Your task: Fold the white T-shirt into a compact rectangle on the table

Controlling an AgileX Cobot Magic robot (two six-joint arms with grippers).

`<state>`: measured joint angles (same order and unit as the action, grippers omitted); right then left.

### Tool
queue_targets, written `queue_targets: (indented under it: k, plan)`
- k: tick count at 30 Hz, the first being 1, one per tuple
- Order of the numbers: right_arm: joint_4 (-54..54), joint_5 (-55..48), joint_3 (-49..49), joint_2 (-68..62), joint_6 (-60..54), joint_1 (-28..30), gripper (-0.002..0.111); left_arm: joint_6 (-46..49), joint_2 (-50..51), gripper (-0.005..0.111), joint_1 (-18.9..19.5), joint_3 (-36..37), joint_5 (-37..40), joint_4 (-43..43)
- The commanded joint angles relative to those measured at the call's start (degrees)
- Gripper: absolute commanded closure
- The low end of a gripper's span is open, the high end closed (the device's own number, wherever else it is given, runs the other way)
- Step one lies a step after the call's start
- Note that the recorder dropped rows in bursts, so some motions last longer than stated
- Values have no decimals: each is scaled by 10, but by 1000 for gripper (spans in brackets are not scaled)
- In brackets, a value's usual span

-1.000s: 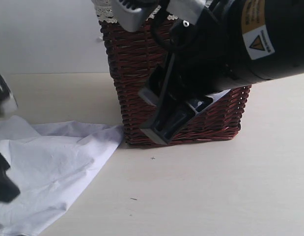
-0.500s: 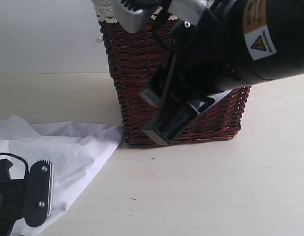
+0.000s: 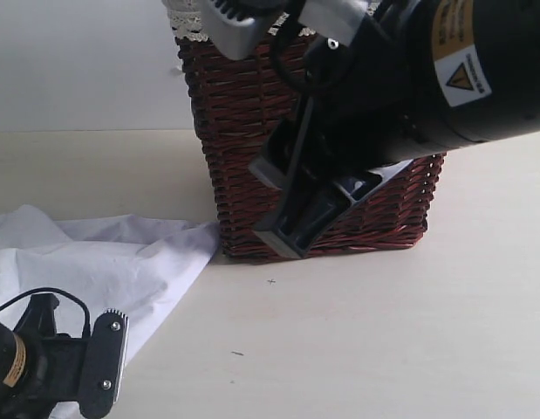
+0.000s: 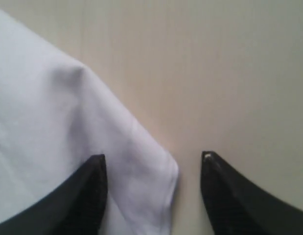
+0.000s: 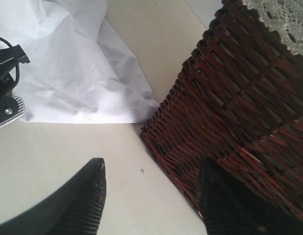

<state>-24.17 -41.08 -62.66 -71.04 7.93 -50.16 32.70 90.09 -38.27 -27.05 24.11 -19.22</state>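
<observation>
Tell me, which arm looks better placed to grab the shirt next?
Probably the left. The left arm's fingers stand open astride a corner of the white T-shirt. The right arm's fingers are open over bare table beside the wicker basket, apart from the cloth.

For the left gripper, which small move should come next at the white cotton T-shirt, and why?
Probably lower the left gripper and close it on the corner of the white cotton T-shirt. Its jaws stand open with that corner between them, lying on the pale cream table, and nothing is held yet.
</observation>
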Motion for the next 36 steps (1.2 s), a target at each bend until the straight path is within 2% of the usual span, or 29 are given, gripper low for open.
queue_targets:
  k: [1,6,7,13,21,28,36]
  plan:
    - [-3,-1,-6,4,-3,2,53,-43,44,67,-3,5,-23,-82]
    - [-4,-6,-6,4,-3,2,54,-83,55,104,-3,4,42,-174]
    - [-4,-6,-6,4,-3,2,54,-84,51,107,-3,4,47,-179]
    - [-4,-11,-6,4,-3,2,54,-112,-22,107,-5,-24,51,-139]
    - [-14,-15,-6,4,-3,2,54,-108,-188,107,-5,-78,120,-48]
    - [-14,-18,-6,4,-3,2,54,-107,-331,107,-5,-111,168,-23]
    - [-13,-18,-6,4,-3,2,54,-87,-433,107,-5,-138,119,151]
